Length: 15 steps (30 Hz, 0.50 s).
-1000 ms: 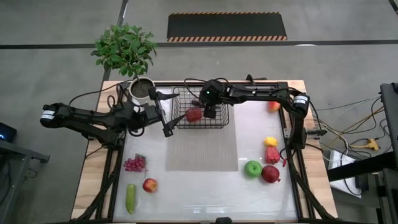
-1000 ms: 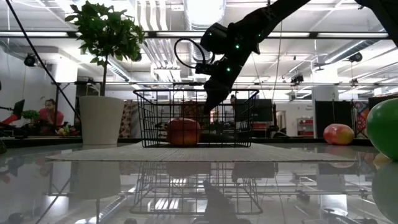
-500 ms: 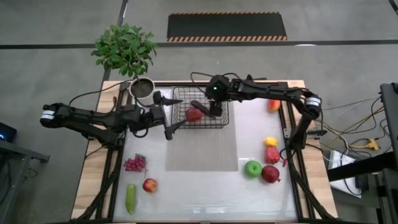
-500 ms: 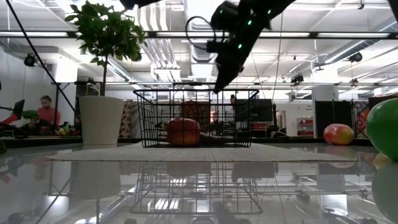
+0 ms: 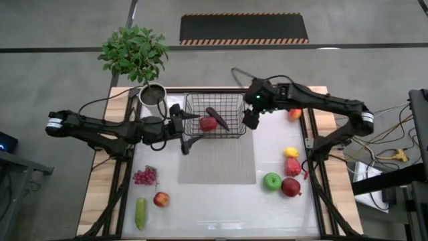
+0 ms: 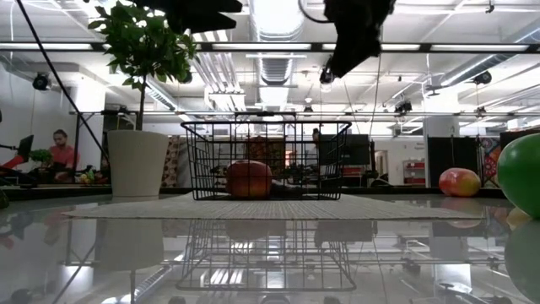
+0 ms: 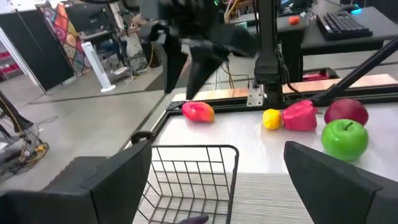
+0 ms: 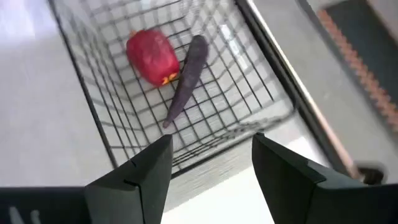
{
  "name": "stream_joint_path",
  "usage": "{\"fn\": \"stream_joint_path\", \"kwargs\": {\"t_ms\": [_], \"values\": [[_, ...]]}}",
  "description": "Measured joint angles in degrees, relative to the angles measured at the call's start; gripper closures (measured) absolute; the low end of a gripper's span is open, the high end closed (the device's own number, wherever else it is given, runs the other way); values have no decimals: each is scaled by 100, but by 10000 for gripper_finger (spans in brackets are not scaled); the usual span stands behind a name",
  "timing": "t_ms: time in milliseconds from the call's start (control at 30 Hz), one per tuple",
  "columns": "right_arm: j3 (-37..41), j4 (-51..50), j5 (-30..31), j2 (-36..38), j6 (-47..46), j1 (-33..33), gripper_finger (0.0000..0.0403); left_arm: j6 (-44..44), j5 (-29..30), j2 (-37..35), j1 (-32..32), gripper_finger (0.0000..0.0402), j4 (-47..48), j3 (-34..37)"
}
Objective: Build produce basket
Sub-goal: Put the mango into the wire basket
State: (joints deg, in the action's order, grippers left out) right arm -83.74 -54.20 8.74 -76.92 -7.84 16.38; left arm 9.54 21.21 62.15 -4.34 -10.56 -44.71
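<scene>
The black wire basket [image 5: 215,124] stands on a grey mat at the table's far middle. Inside lie a red fruit [image 8: 152,56] and a dark purple eggplant [image 8: 185,78], both resting on the mesh floor. My right gripper [image 5: 251,119] hangs open and empty above the basket's right side; its fingers frame the basket in the right wrist view [image 8: 211,174]. My left gripper [image 5: 184,130] stands open and empty, high beside the basket's left wall [image 7: 193,149]. More produce lies on the table.
A white plant pot [image 5: 153,94] stands at the far left. Grapes [image 5: 145,176], a red apple [image 5: 161,199] and a cucumber [image 5: 140,213] lie near left. A mango [image 5: 295,114], yellow pepper [image 5: 291,152], red pepper [image 5: 293,167], green apple [image 5: 272,181] and red apple [image 5: 291,187] lie right.
My right gripper has risen out of the basket and gone toward the table's right edge, rolling as it went. The eggplant stays lying in the basket beside the red fruit. My left gripper has tipped downward and sunk a little at the basket's left side.
</scene>
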Motion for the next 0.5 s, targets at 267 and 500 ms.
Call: {"fn": "stream_joint_path", "kwargs": {"t_ms": [267, 500], "values": [[2, -598, 791, 342, -1055, 87, 197, 180, 0, 68, 0, 54, -144, -4], [7, -881, 1724, 217, -1211, 586, 162, 311, 2, 38, 0, 54, -303, -17]]}}
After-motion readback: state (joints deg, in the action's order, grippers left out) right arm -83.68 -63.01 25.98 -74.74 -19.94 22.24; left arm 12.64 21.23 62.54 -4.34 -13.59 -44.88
